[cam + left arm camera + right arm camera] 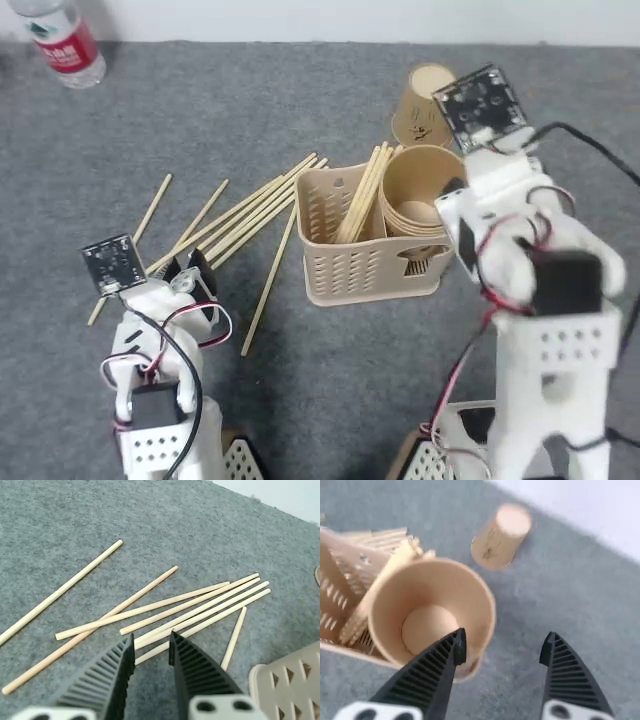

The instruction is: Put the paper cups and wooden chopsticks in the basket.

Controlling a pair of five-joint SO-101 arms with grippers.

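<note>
Seemingly lined up for a pickup, left fingers (pixel 117 675) hang slightly parted, empty, over loose chopsticks (pixel 150 608) left of the basket (pixel 360 270); right fingers (pixel 435 665) gape empty beside its stacked cups (pixel 420 190).

Loose wooden chopsticks (pixel 195 607) lie fanned just ahead of the left gripper (pixel 151 636). The beige slotted basket (pixel 350 268) holds more chopsticks and stacked cups (pixel 427 622), just left of the right gripper (pixel 505 636); one cup (pixel 501 535) stands inverted beyond it.

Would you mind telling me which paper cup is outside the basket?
The lone paper cup on the grey mat behind the basket; the other cups are nested together inside the basket.
</note>
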